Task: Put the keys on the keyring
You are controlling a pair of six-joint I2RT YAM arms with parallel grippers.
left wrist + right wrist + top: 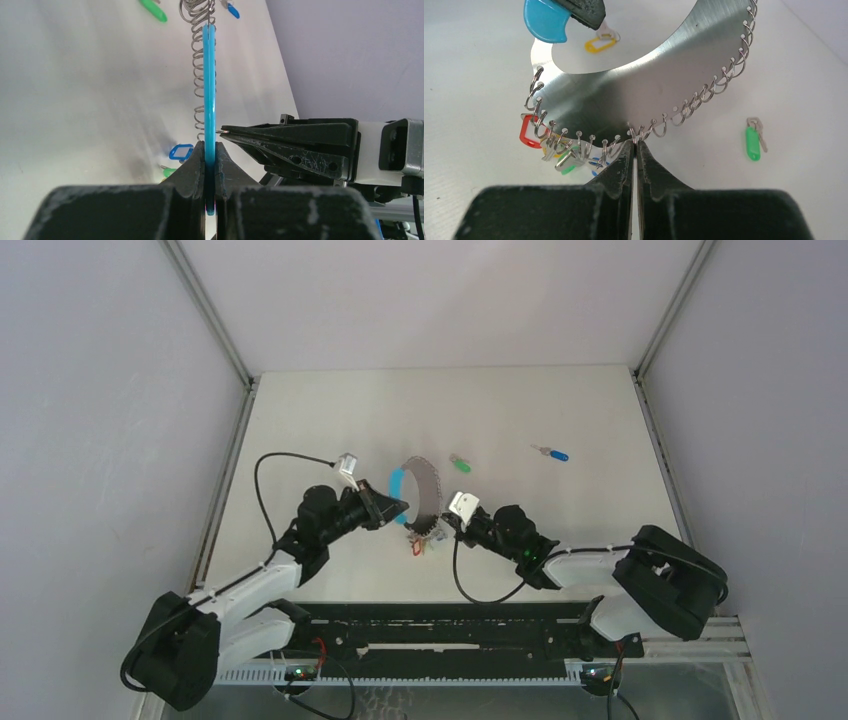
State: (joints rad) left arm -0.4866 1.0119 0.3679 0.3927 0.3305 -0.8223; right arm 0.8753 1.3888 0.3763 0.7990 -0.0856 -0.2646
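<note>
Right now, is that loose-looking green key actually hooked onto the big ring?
No, the green key lies alone on the table, apart from the keyring.

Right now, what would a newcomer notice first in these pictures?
The keyring, a shiny metal crescent with a turquoise grip, is held upright at the middle of the table, pinched between the left gripper and the right gripper. Beyond it lie a green key and, farther right, a blue key.
</note>
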